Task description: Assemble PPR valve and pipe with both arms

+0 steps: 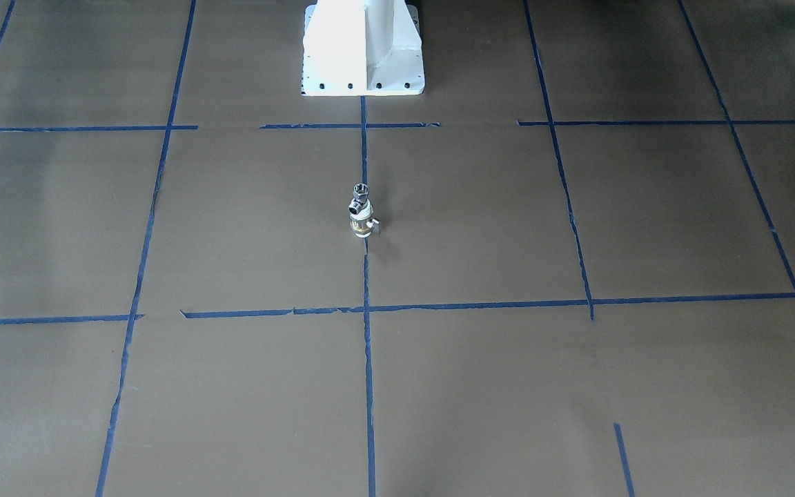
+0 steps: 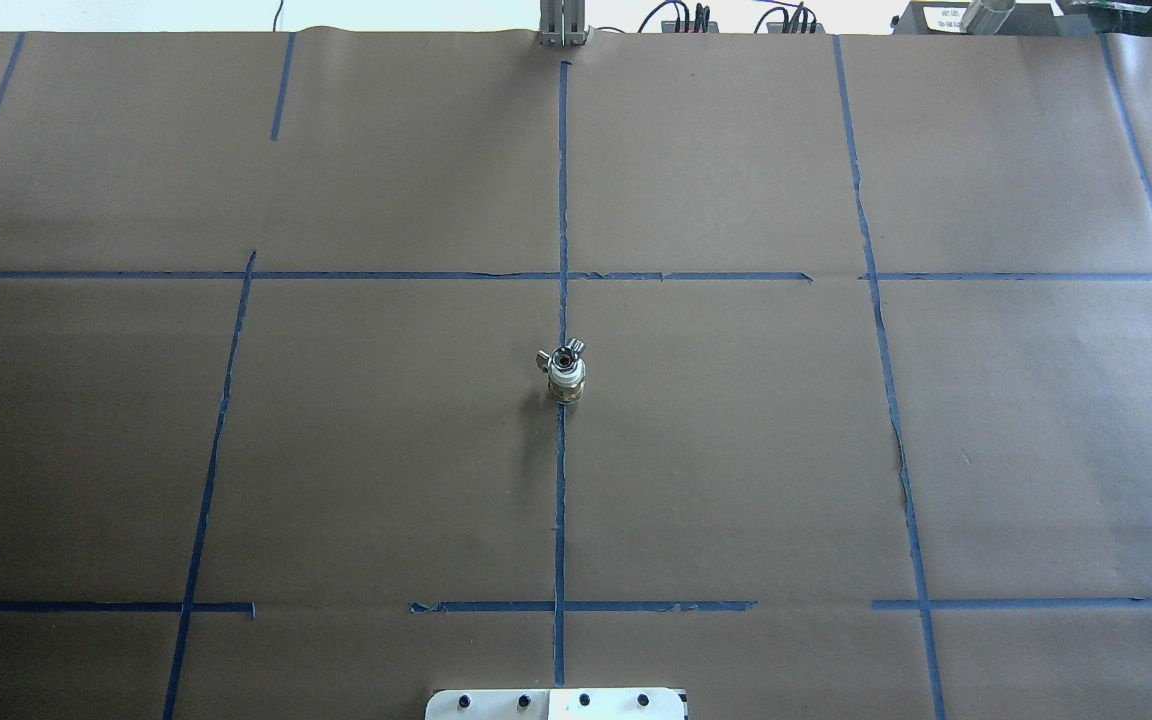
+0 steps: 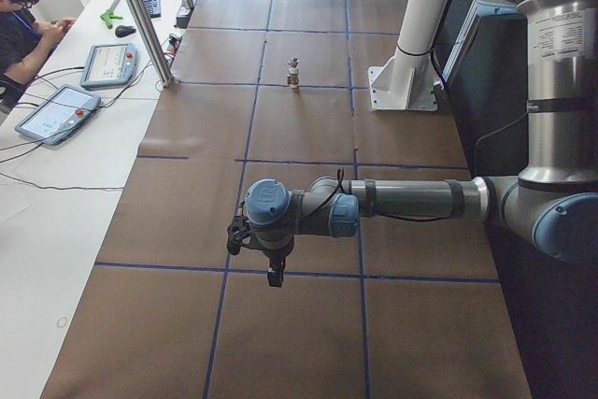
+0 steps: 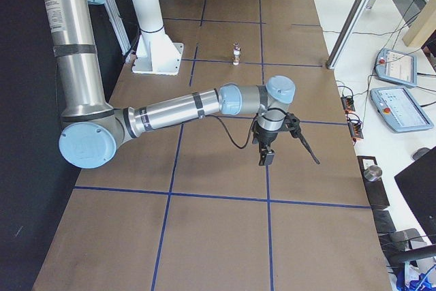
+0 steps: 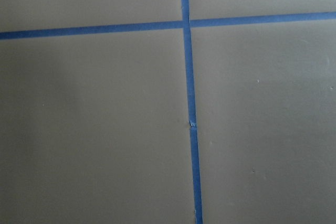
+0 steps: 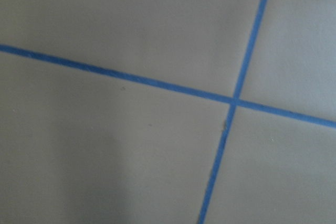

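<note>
The PPR valve (image 1: 361, 222) stands upright on the brown paper at the table's middle, on the centre blue tape line. The chrome pipe (image 1: 361, 196) sits on top of it, the two joined as one stack. The stack also shows in the overhead view (image 2: 566, 375) and, small, in both side views (image 3: 293, 73) (image 4: 236, 53). My left gripper (image 3: 271, 273) hangs over the table's left end, far from the stack. My right gripper (image 4: 264, 157) hangs over the right end. Both show only in side views, so I cannot tell open or shut. The wrist views show only paper and tape.
The white robot pedestal (image 1: 363, 48) stands behind the stack. An aluminium post (image 3: 140, 16) rises at the table's far edge. Teach pendants (image 4: 395, 66) and a seated person (image 3: 23, 25) are on the operators' side. Blue tape lines (image 2: 561, 200) grid the paper.
</note>
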`<state>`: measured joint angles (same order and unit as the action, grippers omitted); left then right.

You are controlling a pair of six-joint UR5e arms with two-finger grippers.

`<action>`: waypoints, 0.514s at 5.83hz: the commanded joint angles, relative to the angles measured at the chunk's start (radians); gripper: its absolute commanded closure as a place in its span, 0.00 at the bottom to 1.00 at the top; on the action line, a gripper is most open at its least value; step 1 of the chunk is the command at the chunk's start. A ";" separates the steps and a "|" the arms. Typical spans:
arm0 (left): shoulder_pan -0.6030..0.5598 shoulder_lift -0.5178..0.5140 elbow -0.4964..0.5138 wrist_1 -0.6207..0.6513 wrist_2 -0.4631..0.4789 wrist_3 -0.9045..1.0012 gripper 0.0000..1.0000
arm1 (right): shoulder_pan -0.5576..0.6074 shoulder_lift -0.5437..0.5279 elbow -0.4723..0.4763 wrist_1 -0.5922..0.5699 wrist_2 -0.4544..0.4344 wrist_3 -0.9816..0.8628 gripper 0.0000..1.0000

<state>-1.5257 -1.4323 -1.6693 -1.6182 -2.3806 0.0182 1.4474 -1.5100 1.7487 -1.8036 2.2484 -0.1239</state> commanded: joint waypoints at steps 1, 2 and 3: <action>0.001 0.019 -0.007 0.003 0.000 0.000 0.00 | 0.093 -0.219 0.099 0.024 0.025 -0.066 0.00; 0.001 0.021 0.000 0.001 0.000 0.000 0.00 | 0.094 -0.225 0.085 0.048 0.023 -0.047 0.00; 0.001 0.021 -0.013 0.004 0.000 0.000 0.00 | 0.093 -0.214 0.069 0.050 0.020 -0.027 0.00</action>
<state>-1.5248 -1.4125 -1.6746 -1.6156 -2.3806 0.0184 1.5378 -1.7215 1.8275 -1.7616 2.2708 -0.1679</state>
